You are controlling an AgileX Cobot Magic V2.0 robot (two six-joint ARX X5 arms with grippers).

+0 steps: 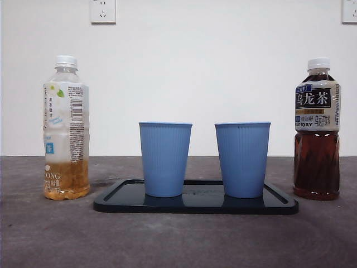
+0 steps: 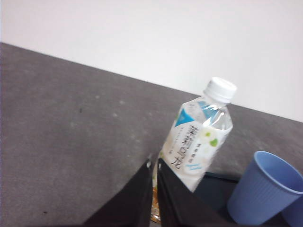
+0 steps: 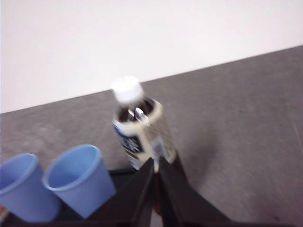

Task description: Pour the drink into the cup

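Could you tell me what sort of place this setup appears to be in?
Probably an indoor lab or test bench: a bare grey table against a plain white wall with power sockets, with two tea bottles and two blue cups staged neatly around a black tray.

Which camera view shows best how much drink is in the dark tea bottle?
The front view: the dark tea bottle stands upright, filled to its neck. The right wrist view shows it blurred, its base hidden by the right gripper. The left wrist view misses it.

gaps: open between each bottle (image 1: 66, 128) and cups (image 1: 165, 159) | cups near together | above: free
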